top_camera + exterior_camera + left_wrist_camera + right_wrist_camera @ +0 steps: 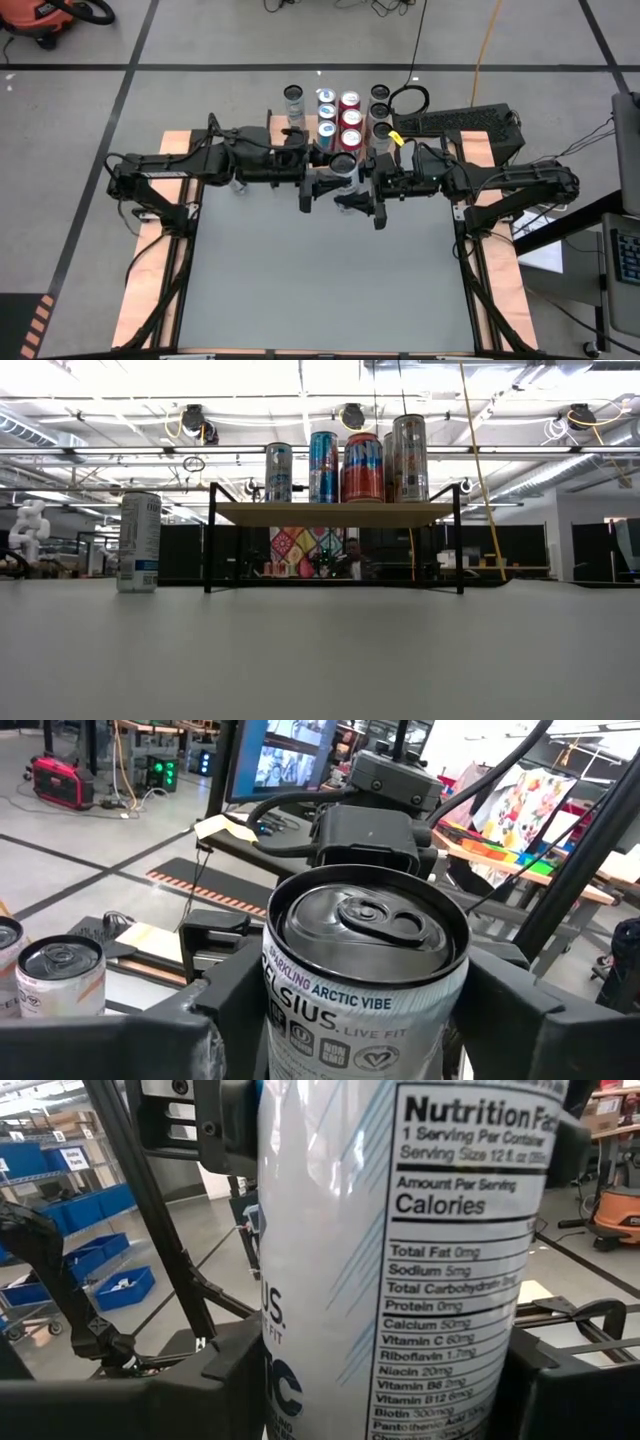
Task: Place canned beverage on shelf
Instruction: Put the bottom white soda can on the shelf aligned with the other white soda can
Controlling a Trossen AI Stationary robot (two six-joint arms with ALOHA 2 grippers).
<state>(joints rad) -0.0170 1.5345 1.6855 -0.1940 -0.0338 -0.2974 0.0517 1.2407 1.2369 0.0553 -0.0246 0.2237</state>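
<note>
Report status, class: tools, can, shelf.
Right tool shut on Celsius can. Left tool around same can. Shelf crowded with other cans.

An orange shop vacuum (45,18) sits on the gray floor in the far corner. A yellow cord (487,40) runs across that floor, and black tape lines (300,67) cross it too. Behind the counter (320,270) lies a black keyboard (460,121) — a looped black cable (409,99) is just beside it. Farther back in the room hangs a bright patterned cloth (305,550), and a white robot figure (28,528) stands off to one side.
</note>
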